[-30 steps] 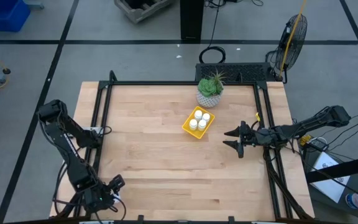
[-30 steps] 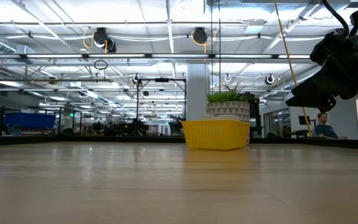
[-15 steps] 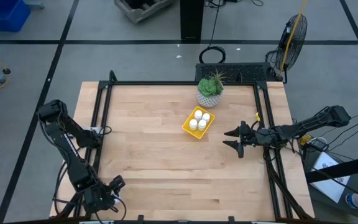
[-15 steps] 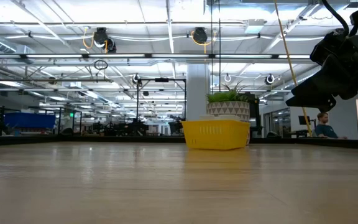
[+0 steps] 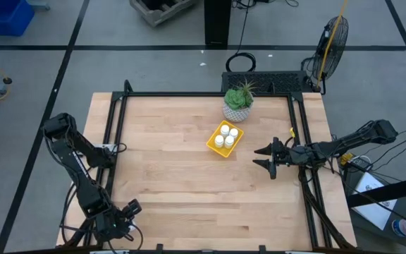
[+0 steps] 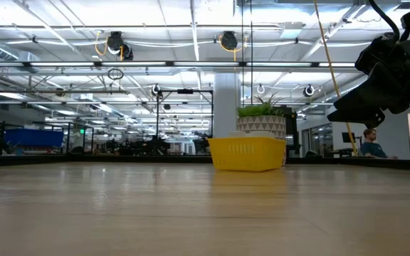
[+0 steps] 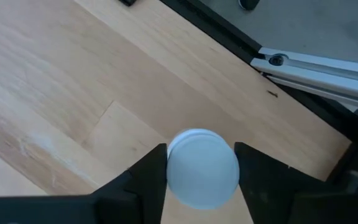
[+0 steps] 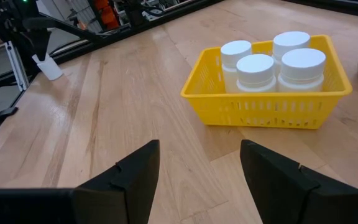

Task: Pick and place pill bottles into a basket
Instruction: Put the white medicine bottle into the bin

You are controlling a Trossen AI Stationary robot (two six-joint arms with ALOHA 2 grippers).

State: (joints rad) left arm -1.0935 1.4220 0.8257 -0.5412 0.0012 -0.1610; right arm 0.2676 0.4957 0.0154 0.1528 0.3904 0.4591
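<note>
Your left tool [image 7: 197, 186] is clamping a pill bottle [image 7: 202, 168] between its two dark fingers, low at the near left corner of the counter [image 5: 189, 169], well apart from the basket [image 5: 225, 139]. The risk, as I judge it, is a slip: the bottle is a smooth white plastic cylinder with a round cap, and you are squeezing it across its curved sides, so any jolt on the long carry across the bare wood could be twisting it loose. It could then be rolling off toward the black metal frame [image 7: 247, 43] just beside that tool. Your right tool [image 8: 197, 180] is hovering with its fingers spread and nothing in them, just to the right of the basket, so two arms could be crowding the same spot at drop-off. The basket is a shallow bright yellow plastic tray with slotted walls, and four bottles [image 8: 272, 65] are filling most of it; the free room looks tight. The potted plant [image 5: 239, 102] is standing just beyond the basket.
</note>
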